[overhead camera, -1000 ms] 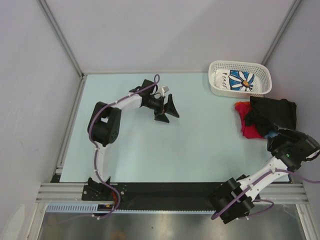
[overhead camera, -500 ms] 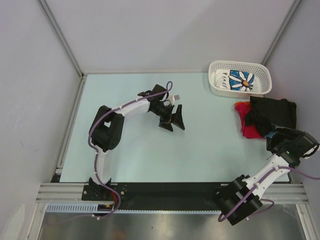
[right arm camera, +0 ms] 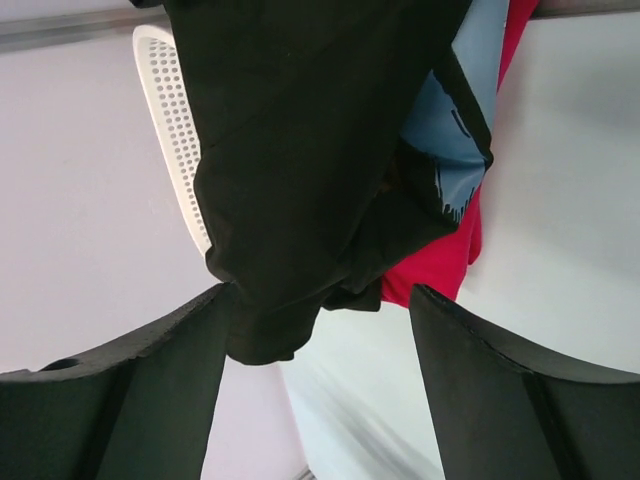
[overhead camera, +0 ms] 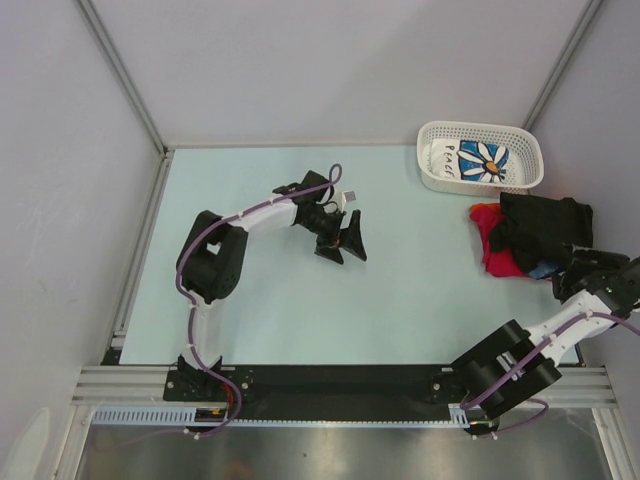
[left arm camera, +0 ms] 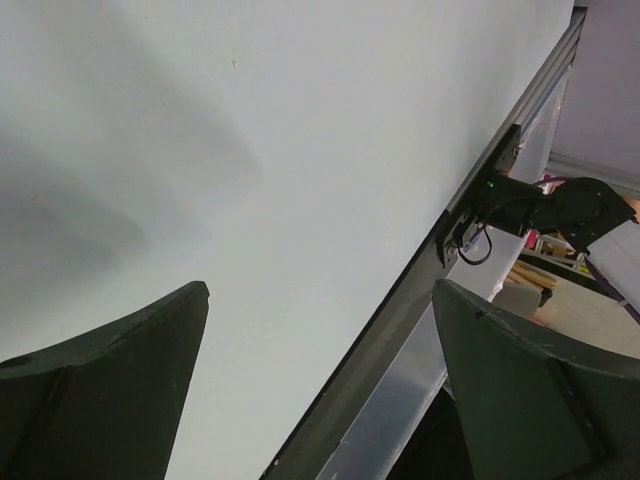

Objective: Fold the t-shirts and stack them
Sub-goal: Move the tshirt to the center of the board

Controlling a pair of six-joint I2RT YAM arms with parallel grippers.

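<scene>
Two heaped garments invite trouble: the released right pincer may snag the black t-shirt and red t-shirt together, the released left pincer hanging well apart.

This is a robotics lab test cell: a pale mint desk boxed in by plain grey panels on bare aluminium struts, running from 9 o'clock round to 3 o'clock. Along the 6 o'clock edge an aluminium rail carries two bolted-down robot arms, the left arm and the right arm. Both arms trail purple cables.
</scene>
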